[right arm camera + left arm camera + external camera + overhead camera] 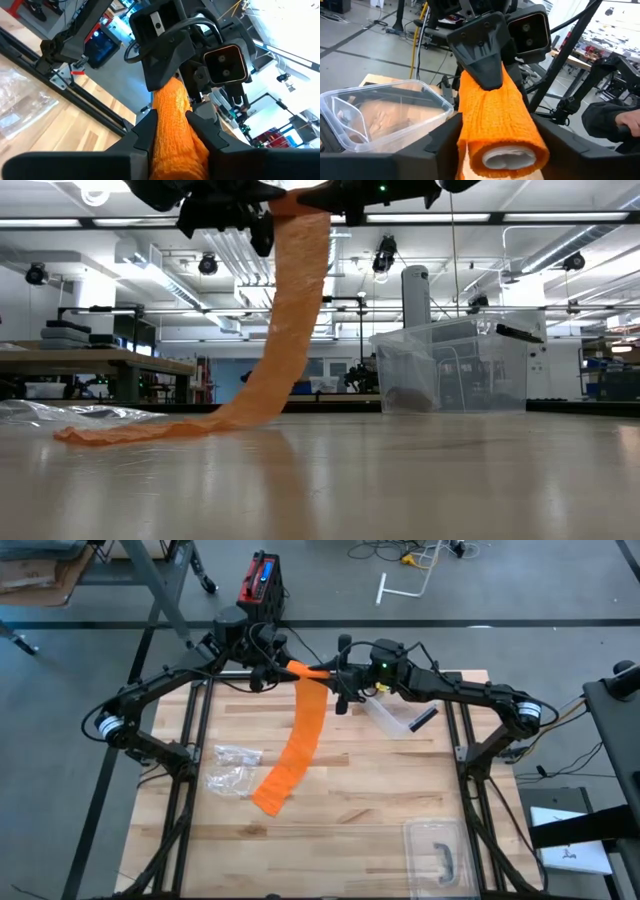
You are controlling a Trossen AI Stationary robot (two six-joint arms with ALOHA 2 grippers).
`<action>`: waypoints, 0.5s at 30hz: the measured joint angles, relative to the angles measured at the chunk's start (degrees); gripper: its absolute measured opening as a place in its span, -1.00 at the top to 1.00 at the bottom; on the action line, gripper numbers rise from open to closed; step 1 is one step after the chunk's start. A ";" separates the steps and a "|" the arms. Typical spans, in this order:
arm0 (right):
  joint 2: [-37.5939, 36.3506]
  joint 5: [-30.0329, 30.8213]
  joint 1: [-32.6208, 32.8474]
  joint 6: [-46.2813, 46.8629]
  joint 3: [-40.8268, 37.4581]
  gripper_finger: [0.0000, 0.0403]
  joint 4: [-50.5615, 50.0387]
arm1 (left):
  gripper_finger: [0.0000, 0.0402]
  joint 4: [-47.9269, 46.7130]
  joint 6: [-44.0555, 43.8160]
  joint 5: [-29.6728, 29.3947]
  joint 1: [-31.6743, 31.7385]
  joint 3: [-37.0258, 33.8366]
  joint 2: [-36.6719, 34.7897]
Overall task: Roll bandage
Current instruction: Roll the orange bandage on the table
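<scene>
An orange bandage is partly wound into a roll [303,669] held in the air over the table's far middle, between my two grippers. Its loose strip [300,735] hangs down from the roll, and its free end [270,798] lies slack on the wooden table. My left gripper [286,668] comes at the roll from the left and my right gripper [322,673] from the right. Only the right is shut on it. The left wrist view shows the roll's white core [507,159]. My left gripper is closing on the roll's left end [470,150], still open between its two fingers [437,147], which reach level from the table's left and lie along the roll. The roll is lifted clear of the table. My right gripper pinches the roll's right end [170,125] between its two fingers [142,132], level from the table's right and along the roll. The strip [290,310] hangs below the roll, and its end [100,435] rests on the table.
A clear plastic box [392,718] stands at the far right, just beneath my right arm. Crumpled clear wrapping [232,768] lies left of the strip's end. A clear lid with a dark handle [440,855] lies near the front right corner.
</scene>
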 joint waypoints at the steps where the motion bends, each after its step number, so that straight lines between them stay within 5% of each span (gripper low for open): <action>1: -0.04 0.00 0.00 -0.50 0.00 0.61 -0.29 | 0.03 0.01 0.20 -0.01 0.00 0.00 0.00; 8: -0.18 0.07 0.08 8.38 0.02 0.48 -1.75 | 0.51 -0.42 3.66 -1.76 -0.02 -0.11 0.00; 15: -3.64 -0.78 0.33 28.75 0.00 0.03 -0.77 | 0.73 1.24 9.42 -3.60 -0.09 -0.11 -0.02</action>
